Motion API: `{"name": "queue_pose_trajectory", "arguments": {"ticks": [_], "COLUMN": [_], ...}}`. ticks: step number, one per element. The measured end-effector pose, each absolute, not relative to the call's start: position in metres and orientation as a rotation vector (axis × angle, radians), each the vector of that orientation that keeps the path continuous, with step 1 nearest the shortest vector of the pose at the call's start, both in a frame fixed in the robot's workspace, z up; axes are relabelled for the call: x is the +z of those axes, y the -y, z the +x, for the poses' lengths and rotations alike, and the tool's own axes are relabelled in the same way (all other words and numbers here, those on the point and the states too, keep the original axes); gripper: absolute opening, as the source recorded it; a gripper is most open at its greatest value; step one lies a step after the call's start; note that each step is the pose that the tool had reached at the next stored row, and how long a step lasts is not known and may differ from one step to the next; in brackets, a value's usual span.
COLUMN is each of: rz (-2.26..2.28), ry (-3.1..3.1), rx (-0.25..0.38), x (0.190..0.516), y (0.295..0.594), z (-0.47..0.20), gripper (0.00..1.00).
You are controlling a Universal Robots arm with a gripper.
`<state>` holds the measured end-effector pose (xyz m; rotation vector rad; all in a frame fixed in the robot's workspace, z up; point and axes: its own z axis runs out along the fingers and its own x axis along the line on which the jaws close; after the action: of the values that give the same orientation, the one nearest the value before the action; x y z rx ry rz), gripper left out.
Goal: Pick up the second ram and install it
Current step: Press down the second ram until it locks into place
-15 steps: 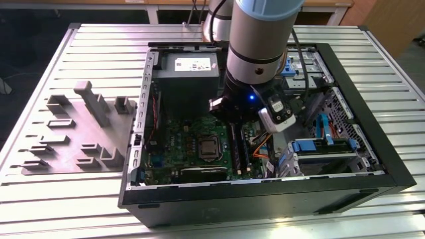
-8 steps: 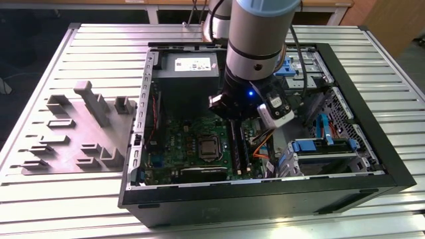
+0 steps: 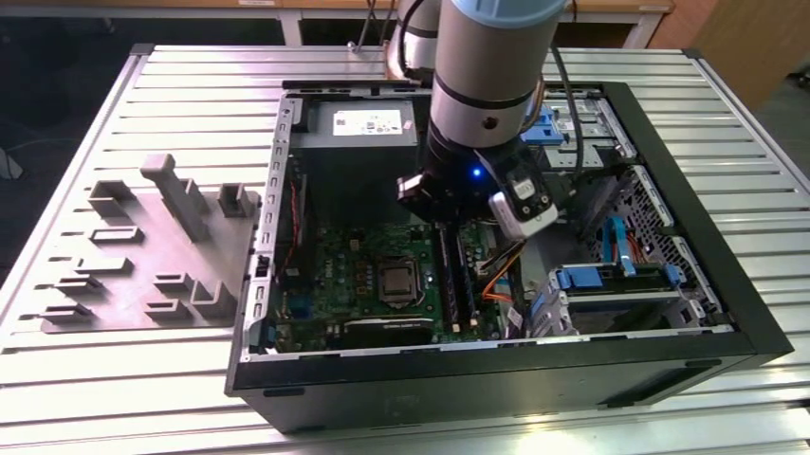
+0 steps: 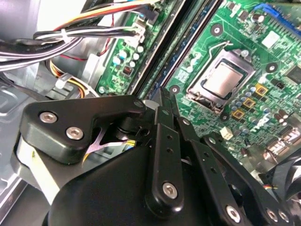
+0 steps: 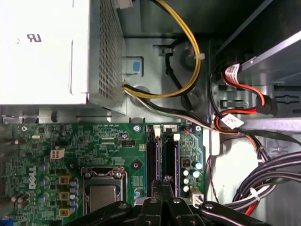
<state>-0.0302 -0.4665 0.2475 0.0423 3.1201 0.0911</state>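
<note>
Black jaws drawn together over the memory slots
Gripper point(image 5: 164, 183) tips meet at the second ram point(image 5: 170, 157), which seems to lie along its slot on the motherboard point(image 5: 113, 146) (full seating unclear); best press straight down, evenly, clear of the yellow cables point(image 5: 188, 70) beyond.

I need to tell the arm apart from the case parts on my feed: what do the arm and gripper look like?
The arm is a thick silver-grey tube with a light blue joint cap and a black wrist showing a small blue light. A white camera block sits on the wrist. The gripper is matte black, built of flat linkage bars with silver screws.
</note>
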Motion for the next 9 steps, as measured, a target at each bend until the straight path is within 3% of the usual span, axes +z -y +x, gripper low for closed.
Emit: {"name": "queue_pose_trajectory", "arguments": {"ticks": [9], "rz": [0.042], "ry": [-3.12], "rx": [0.098], "x": [0.246], "y": [0.455], "z": [-0.03], "gripper": [0.1]}}
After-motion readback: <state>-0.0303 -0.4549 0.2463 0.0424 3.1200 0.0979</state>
